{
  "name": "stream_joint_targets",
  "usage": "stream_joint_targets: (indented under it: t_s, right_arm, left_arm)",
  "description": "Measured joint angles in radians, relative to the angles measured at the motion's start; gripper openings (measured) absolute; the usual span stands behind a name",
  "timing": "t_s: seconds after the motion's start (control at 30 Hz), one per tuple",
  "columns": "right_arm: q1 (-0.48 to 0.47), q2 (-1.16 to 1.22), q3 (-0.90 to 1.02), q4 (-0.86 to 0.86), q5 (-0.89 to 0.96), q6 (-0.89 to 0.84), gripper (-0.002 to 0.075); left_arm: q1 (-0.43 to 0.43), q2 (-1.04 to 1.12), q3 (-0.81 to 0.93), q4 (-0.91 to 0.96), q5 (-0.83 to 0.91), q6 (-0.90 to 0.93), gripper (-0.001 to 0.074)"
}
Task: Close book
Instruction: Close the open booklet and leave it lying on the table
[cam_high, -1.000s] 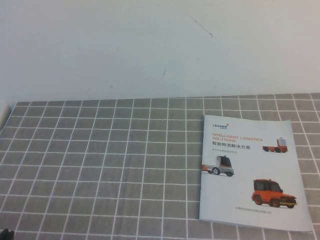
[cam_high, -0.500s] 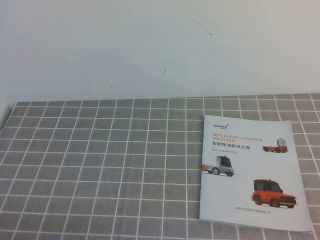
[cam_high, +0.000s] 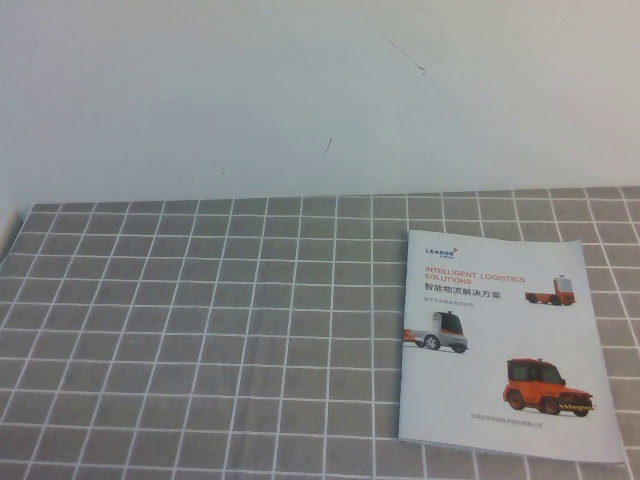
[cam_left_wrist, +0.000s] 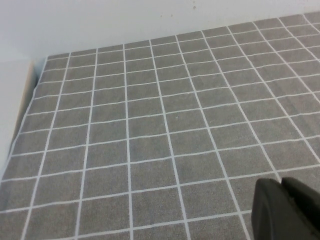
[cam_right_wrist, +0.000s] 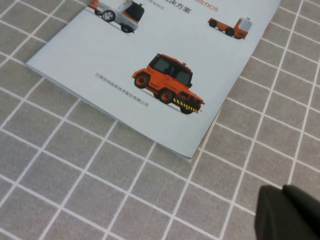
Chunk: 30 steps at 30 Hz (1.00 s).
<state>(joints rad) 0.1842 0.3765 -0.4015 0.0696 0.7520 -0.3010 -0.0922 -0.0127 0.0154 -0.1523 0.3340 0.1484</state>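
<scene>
Low right in the high view the closed book is staying put, right gripper hovering near it, left gripper over cloth, grips unclear

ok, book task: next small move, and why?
Probably none; I'd hold both arms back. The book lies shut, cover up, flat on the checked cloth. The right end effector hangs over the cloth just off the book's near corner; the left end effector is over bare cloth, no book in its view.
</scene>
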Motion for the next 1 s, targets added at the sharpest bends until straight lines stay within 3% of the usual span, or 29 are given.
stream_joint_targets:
  t_s: [1.0]
  right_arm:
    - [0.000, 0.000, 0.000, 0.005, 0.000, 0.000, -0.0001]
  left_arm:
    - [-0.008, -0.001, 0.000, 0.041, 0.000, -0.062, -0.0004]
